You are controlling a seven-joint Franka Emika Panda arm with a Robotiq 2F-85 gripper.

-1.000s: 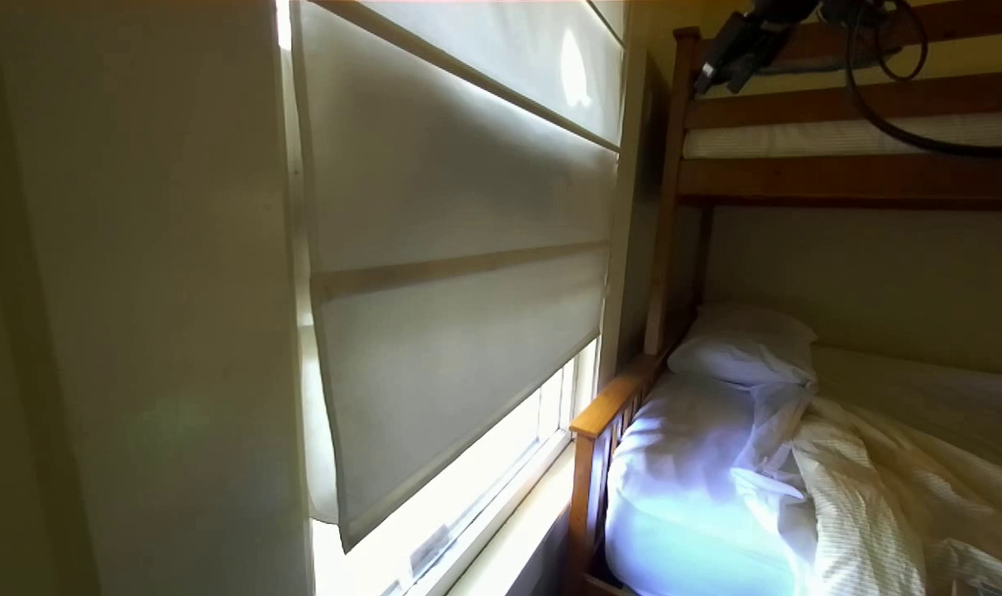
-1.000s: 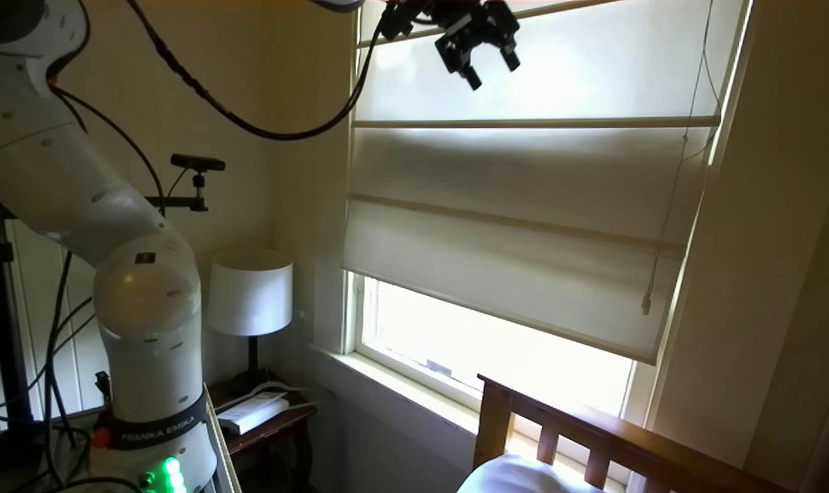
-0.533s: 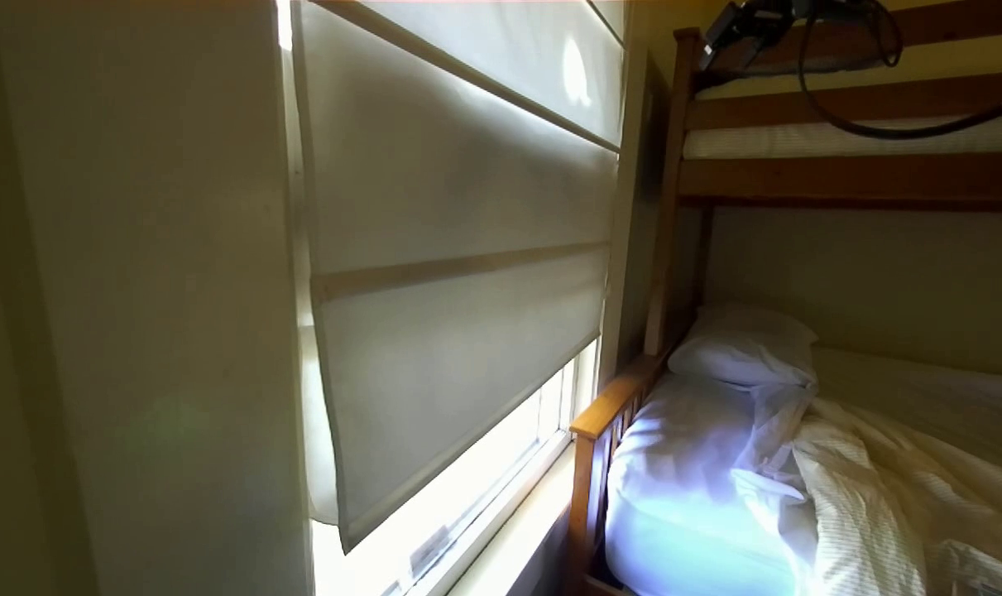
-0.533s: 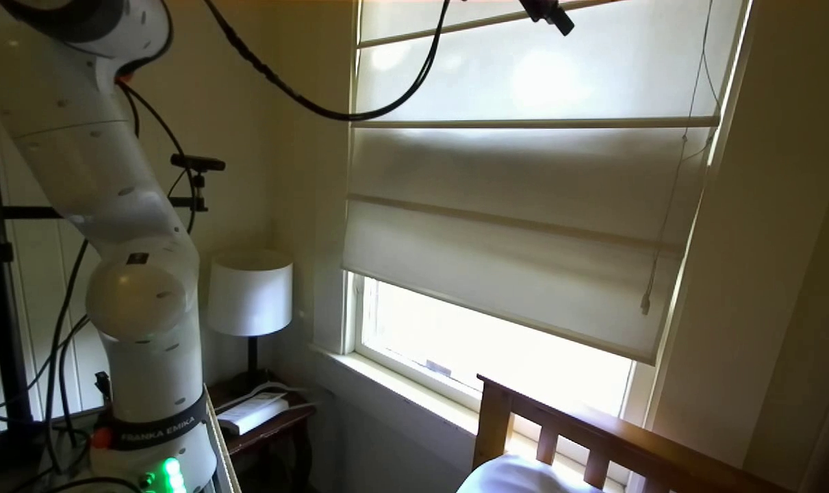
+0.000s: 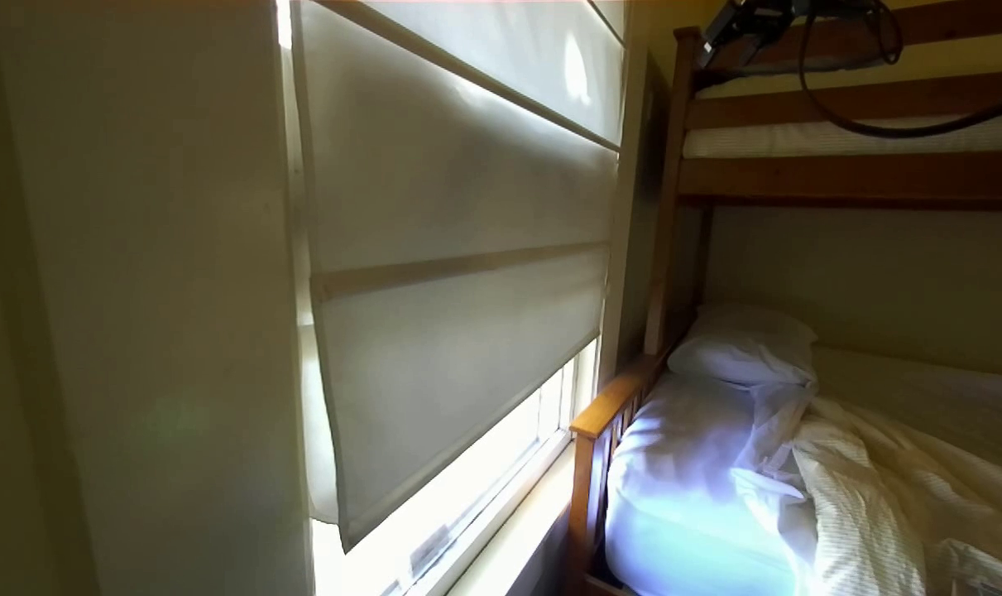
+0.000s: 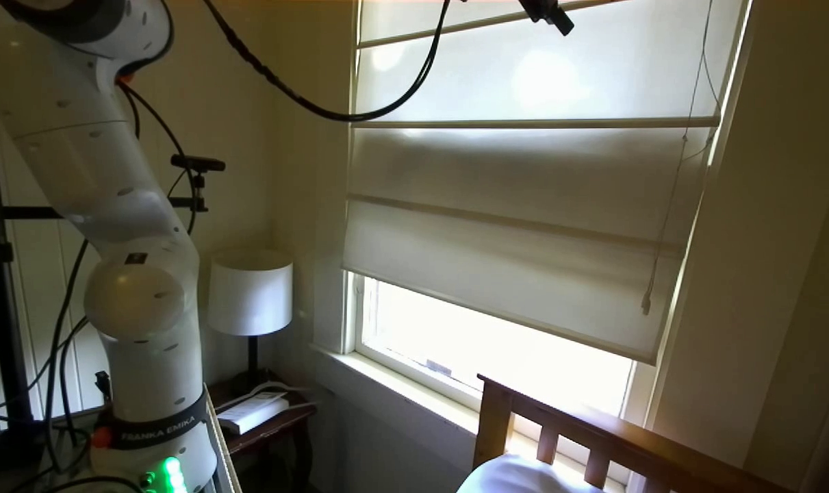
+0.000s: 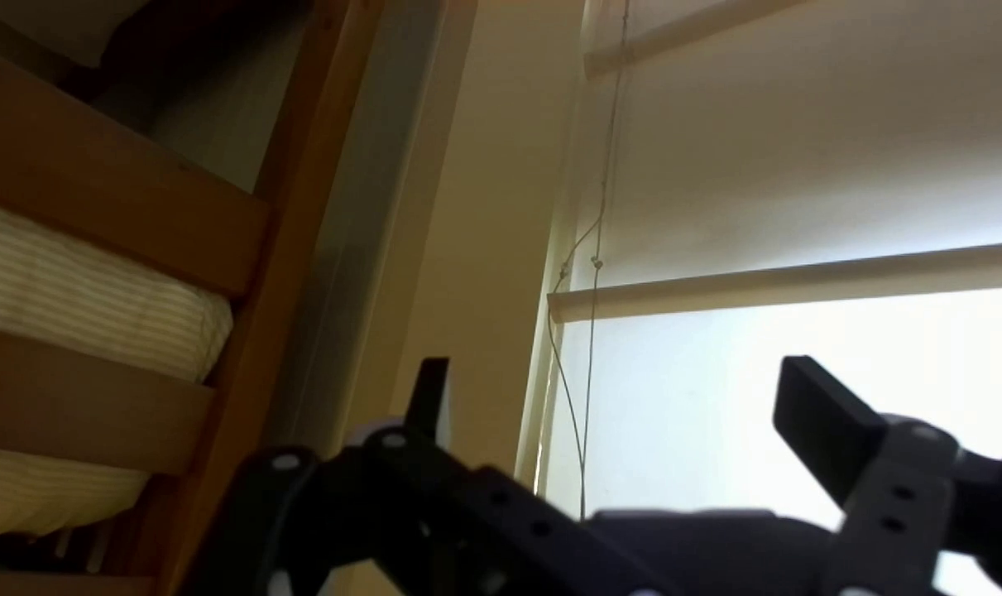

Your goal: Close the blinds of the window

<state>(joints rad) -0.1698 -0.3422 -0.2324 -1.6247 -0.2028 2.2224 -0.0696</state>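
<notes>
One brown wooden bunk bed (image 5: 848, 178), 3 o'clock in an exterior view, three upper rails showing. One tall glass window (image 6: 496, 329) in a pale frame: bare strip between 4 and 5 o'clock in an exterior view. One set of cream-beige fabric blinds (image 6: 524, 171) hanging down to that strip, 1 to 2 o'clock, four panels and three seams in view. One white jointed robot arm (image 6: 137, 294), 9 o'clock. One small dark wooden table (image 6: 277, 430), 7 o'clock, one white drum-shaded lamp (image 6: 250, 301) standing on it at 8. One white fabric pillow (image 5: 740, 343), 3 o'clock, on the lower bunk. One black two-finger gripper (image 7: 616, 391), about 1 o'clock in both exterior views; claw stands wide, both fingers well apart in the wrist view. One thin pale looped cord (image 7: 597, 263), running 1 to 5 o'clock in the wrist view, seen between the fingers; can't tell if it touches the gripper. Vs a second ago: gripper moved from just past 12 to 1 o'clock and up, mostly out of frame in an exterior view; upper arm shifted toward 3 o'clock. Blinds unchanged.
</notes>
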